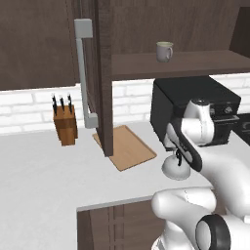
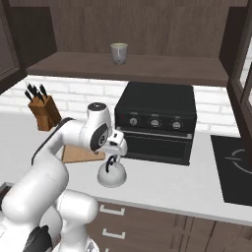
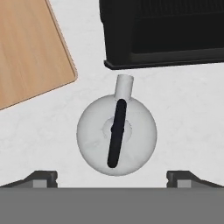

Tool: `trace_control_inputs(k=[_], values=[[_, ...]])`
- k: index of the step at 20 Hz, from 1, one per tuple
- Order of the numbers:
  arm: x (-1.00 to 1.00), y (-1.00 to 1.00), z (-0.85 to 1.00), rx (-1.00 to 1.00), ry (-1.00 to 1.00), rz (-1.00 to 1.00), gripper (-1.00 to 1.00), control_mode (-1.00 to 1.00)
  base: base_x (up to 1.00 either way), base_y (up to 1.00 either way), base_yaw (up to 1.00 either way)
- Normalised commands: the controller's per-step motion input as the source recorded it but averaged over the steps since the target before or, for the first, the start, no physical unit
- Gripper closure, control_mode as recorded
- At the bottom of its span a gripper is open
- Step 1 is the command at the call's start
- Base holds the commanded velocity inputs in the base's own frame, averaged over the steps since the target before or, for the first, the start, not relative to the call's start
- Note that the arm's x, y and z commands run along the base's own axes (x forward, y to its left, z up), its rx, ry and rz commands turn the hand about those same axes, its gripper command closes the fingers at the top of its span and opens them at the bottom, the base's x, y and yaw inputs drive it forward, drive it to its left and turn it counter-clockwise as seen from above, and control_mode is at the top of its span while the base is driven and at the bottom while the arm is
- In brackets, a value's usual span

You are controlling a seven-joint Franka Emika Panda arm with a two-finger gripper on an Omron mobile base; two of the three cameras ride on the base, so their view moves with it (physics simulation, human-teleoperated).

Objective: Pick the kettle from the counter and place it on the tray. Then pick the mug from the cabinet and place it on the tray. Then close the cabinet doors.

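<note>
Hand view, looking straight down: kettle (image 3: 117,135) centred on the pale desk (image 3: 183,113), a round silvery-white dome with a small raised disc at its crown. Thin black handle arching across the top, running nearly along the line of a short stubby white spout that points toward the black oven (image 3: 162,33). Spout tip close to the oven's front edge, not touching. Rounded corner of the light-brown wooden tray (image 3: 30,48) lying near the kettle, with a strip of bare desk between. End effector (image 3: 112,177) hanging above the kettle, fingers spread wide with the dark fingertips (image 3: 41,177) set well outside the dome on either side, gripping nothing.

Left base view: kettle (image 1: 177,167) partly hidden behind the white arm, sitting near the desk's front edge, in front of the oven (image 1: 195,105) and beside the tray (image 1: 128,147). Open cabinet door (image 1: 97,73) with its long grey bar handle standing over the tray's near end. Greyish-beige mug (image 1: 164,51) upright on the cabinet shelf (image 1: 195,63), handle to one side. Wooden knife block (image 1: 65,124) well off to the side by the brick wall.

Right base view: kettle (image 2: 111,175) squat and glossy just under the end effector (image 2: 114,160).
</note>
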Motion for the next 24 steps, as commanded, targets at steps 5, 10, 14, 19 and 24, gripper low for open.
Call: trace_control_inputs(k=[5,10,14,19,24], values=[[0.3,0.0,-0.28,0.0,0.11,-0.01,-1.0,-1.0,0.0,0.0,0.0],[0.02,-0.03,-0.28,0.0,0.04,0.0,-1.0,-1.0,0.0,0.0,0.0],[0.0,-0.08,-0.29,0.0,0.0,0.0,-1.0,-1.0,0.0,0.0,0.0],[0.0,0.0,-0.35,0.0,0.0,-0.01,-1.0,-1.0,0.0,0.0,0.0],[0.0,0.0,-0.16,0.0,0.0,-0.01,1.0,-1.0,0.0,0.0,0.0]])
